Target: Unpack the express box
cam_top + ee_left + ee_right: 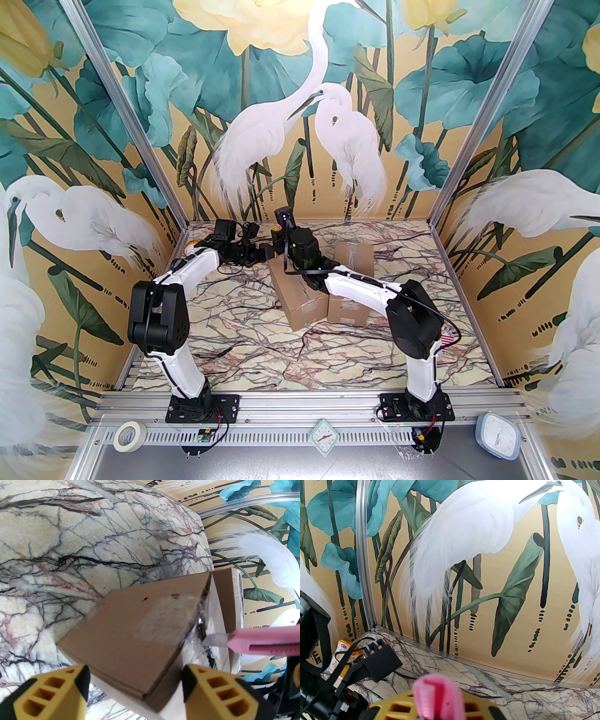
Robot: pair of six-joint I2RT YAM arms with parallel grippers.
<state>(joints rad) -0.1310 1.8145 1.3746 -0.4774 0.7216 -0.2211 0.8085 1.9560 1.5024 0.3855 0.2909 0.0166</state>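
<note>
Yellow fingers [54, 691] of the left end effector [134, 679] sit at the bottom edge of the left wrist view. Jaws are apart, one on each side of the box's near corner, with no clear contact. My read is that they are set there to brace the box against the cut.

The box [140, 625] is brown cardboard at the centre of that frame, resting on the counter [46, 550]. A clear tape [161, 618] patch runs across its face to the seam on the right. In the top view the box [300, 304] is at frame centre, partly under the right arm.

A pink knife [262, 644] enters from the right edge, and its blade [215, 640] is out with the tip at the taped seam. The seam looks part-split, with torn film and something white showing in the gap; the contents can't be told. Blade angle suggests it is slitting tape along the seam, so the step is cutting open, not yet unpacking.

The right end effector [438, 705] is at bottom centre of the right wrist view, clamped on the knife handle, which stands up between its fingers. A firm grip is needed so the blade doesn't twist.

A second box [356, 262] lies just beside the first, right of centre in the top view. The cardboard behind the seam in the left wrist view may be this one or a flap; I can't tell.

A yellow tube [341, 653] lies at lower left of the right wrist view, by the left wall and well apart from the boxes.

Risk: the blade may go too deep into the contents, or the box may slide if unbraced.
</note>
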